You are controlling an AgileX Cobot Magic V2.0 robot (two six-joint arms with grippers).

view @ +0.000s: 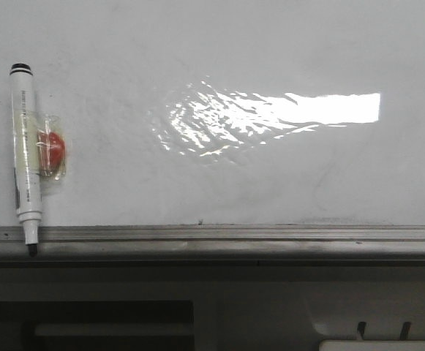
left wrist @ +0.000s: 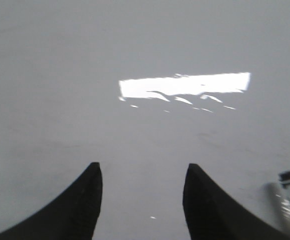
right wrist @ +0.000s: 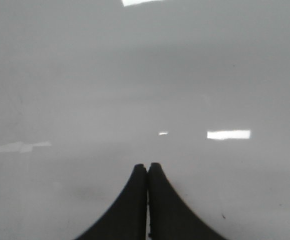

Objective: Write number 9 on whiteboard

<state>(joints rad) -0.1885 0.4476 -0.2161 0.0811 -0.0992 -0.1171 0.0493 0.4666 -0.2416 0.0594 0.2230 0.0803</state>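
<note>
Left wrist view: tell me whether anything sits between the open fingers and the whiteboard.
Nothing visible does. The left gripper faces bare whiteboard with only a glare patch on it; the marker lies off to one side, outside the fingers.

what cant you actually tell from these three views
- Print on the white marker pen with black cap: too small in the front view.
- Same pen in the left wrist view: blurred, cut off by the edge.
- Transparent holder with red piece: what it is stays unclear.
- Glossy white whiteboard: glare hides part; no digit visible elsewhere.
</note>
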